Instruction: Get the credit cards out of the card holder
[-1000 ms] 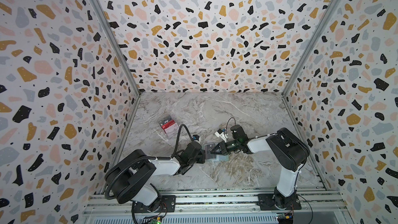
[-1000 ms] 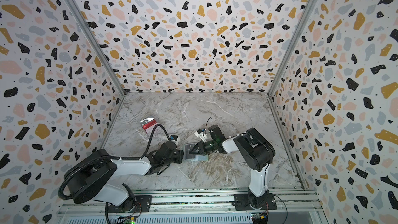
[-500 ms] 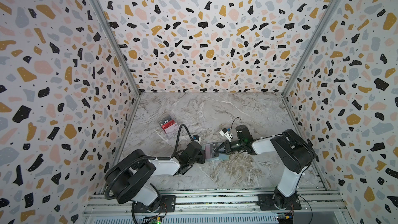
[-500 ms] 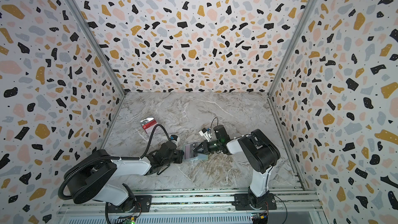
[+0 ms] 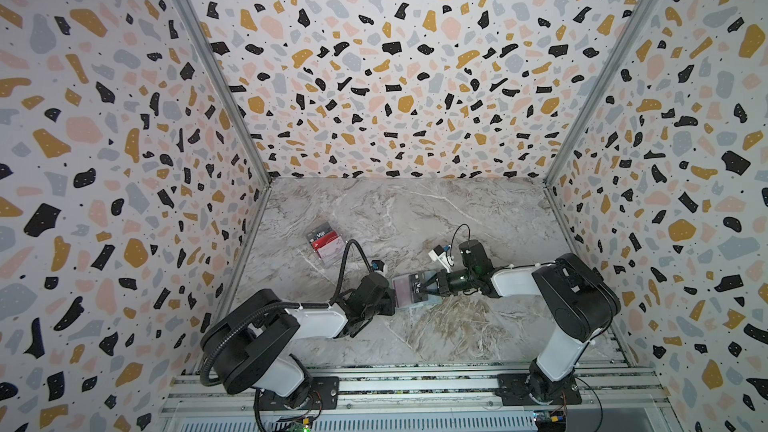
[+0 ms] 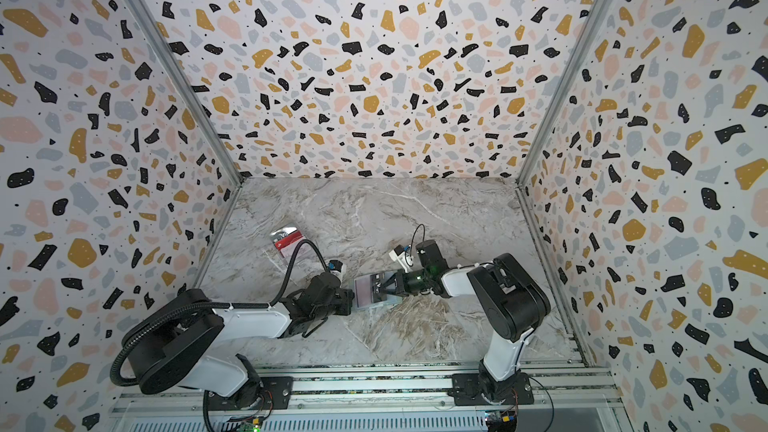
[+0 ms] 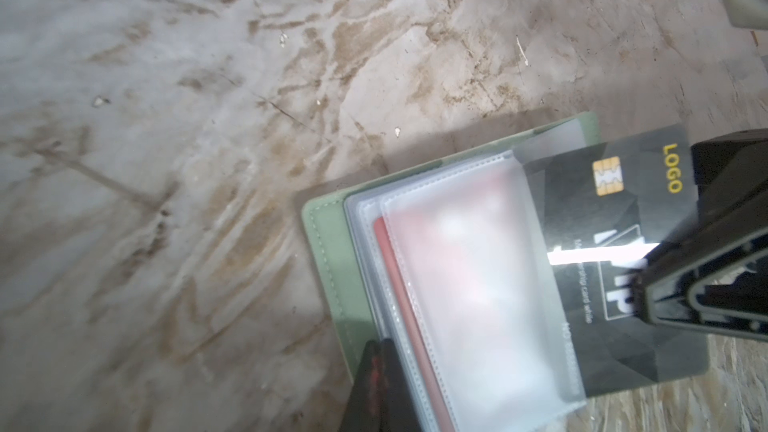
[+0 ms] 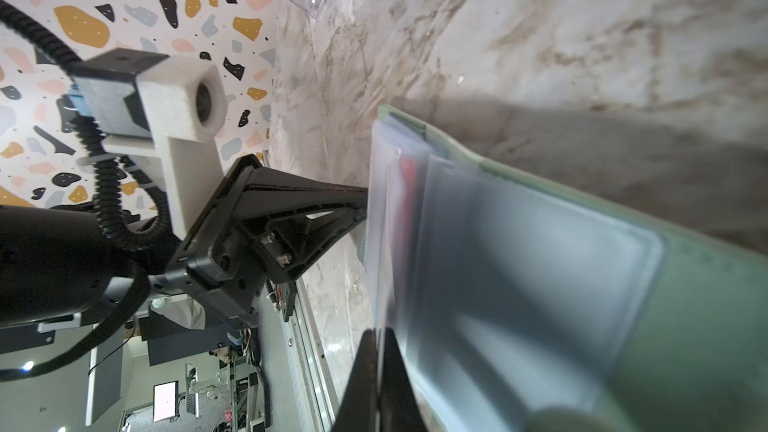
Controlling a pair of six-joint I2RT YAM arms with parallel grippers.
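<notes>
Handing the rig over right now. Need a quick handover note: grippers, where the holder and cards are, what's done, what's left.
Grippers: the left gripper is shut on the card holder, pinching its edge. The right gripper is shut on the dark grey card.
Things: the holder lies open on the table, front middle. The dark grey card sticks partly out of a clear sleeve. A reddish card is fully sleeved and looks blurred through the plastic. A clear box of cards sits rear left, apart from both arms.
Done: holder open, dark card gripped.
Left: pull it free, set it down, then extract the reddish card.
</notes>
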